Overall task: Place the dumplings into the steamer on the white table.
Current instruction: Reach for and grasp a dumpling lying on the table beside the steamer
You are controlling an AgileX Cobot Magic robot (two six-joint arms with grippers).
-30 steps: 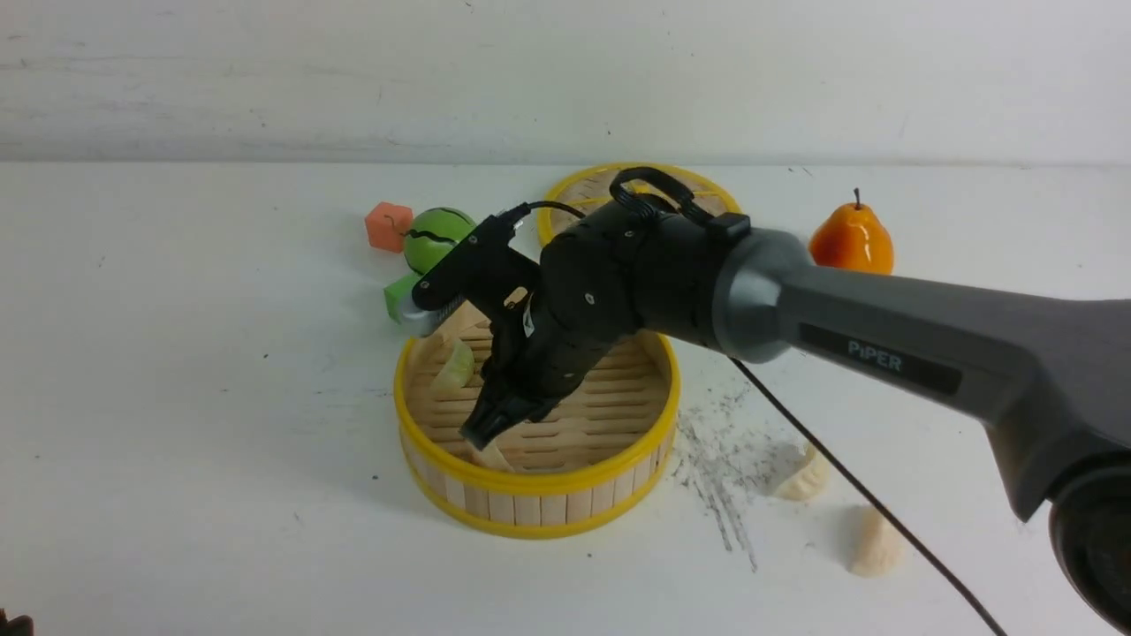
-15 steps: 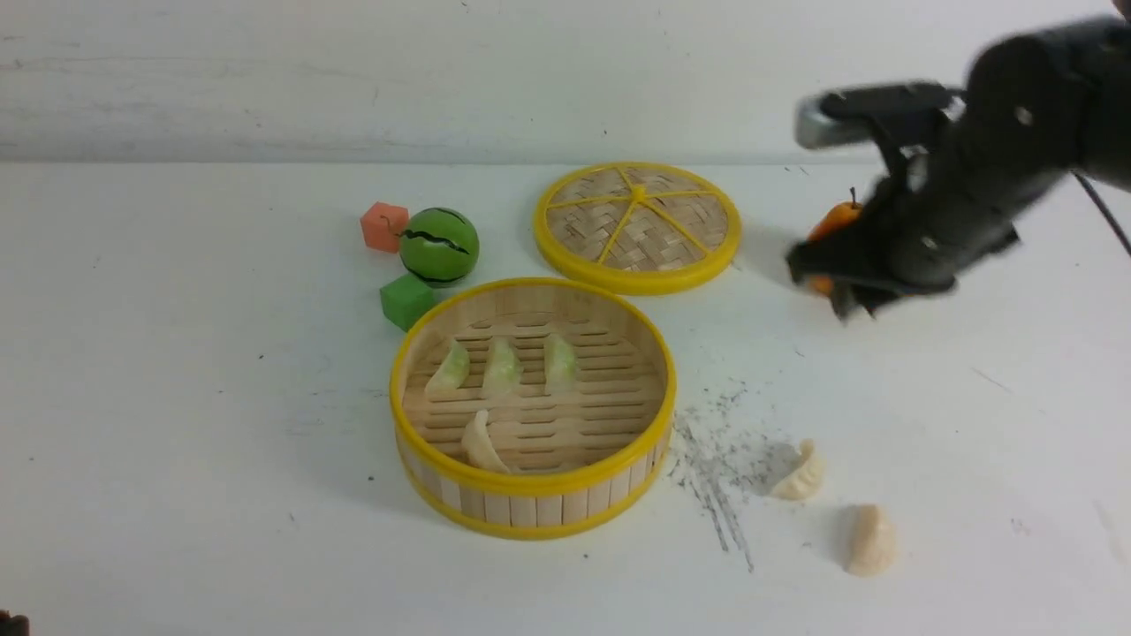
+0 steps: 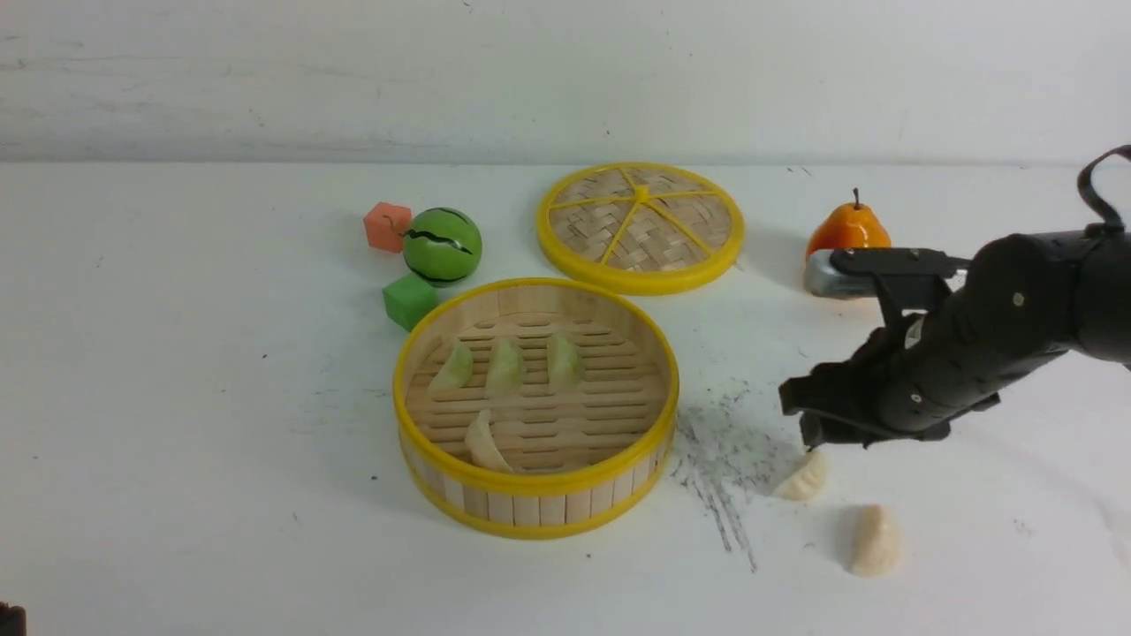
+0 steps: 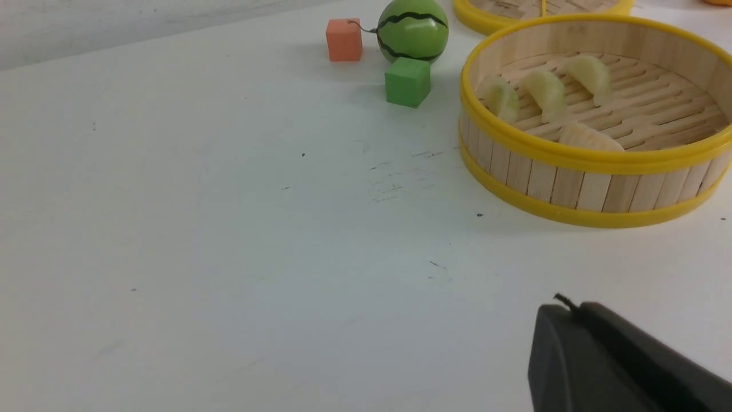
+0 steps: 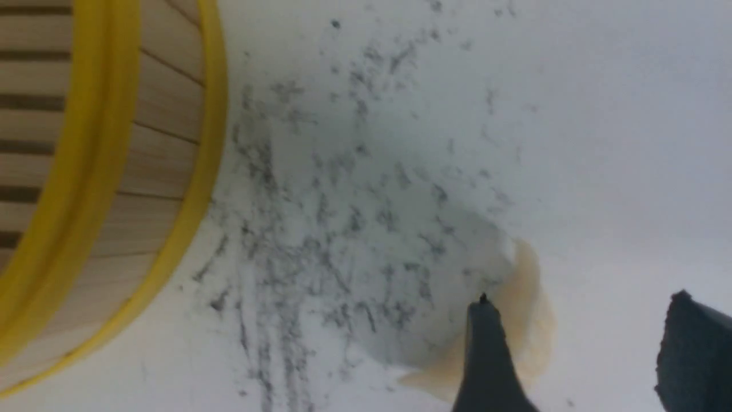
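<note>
The steamer (image 3: 530, 505), mid-tabletop (image 3: 177, 442), holds three green dumplings (image 3: 455, 367) (image 3: 505, 367) (image 3: 564, 360) and one cream dumpling (image 3: 484, 442). Two more cream dumplings (image 3: 802, 479) (image 3: 873, 541) lie on the tabletop right of it, beside grey scuffs (image 3: 716, 459). The right hand (image 3: 808, 433) hangs just above the one nearer the steamer, jaws apart, holding nothing. The left hand (image 4: 572, 332) is closed, high over the tabletop, well apart from the steamer.

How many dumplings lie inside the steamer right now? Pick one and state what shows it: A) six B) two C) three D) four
D: three green dumplings and one cream-white dumpling sit on the slatted floor of the steamer, while two more cream-white dumplings lie outside it on the white table.
</note>
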